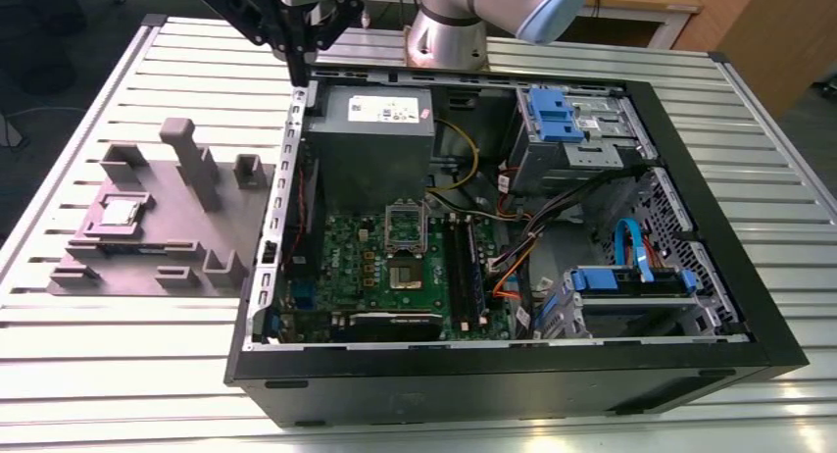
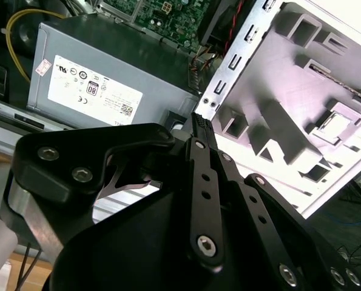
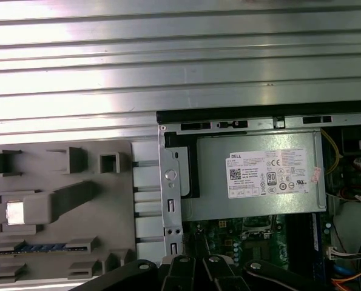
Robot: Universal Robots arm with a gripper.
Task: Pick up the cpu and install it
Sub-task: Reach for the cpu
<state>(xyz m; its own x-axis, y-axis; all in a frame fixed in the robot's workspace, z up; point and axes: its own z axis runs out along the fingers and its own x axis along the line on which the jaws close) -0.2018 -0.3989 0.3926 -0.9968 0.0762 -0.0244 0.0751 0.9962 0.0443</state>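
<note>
Hovering gripper (image 1: 298,73) above case edge (image 1: 290,154), cpu (image 1: 122,211) apart.

A ribbed silver metal table (image 1: 118,355) gleams under bright light; pale wooden furniture (image 1: 765,31) stands beyond it at the exterior view's right, dark floor (image 1: 46,100) at its left

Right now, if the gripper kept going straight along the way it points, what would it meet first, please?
The gripper would probably meet the computer case's metal edge beside the power supply; depth is unclear.
</note>
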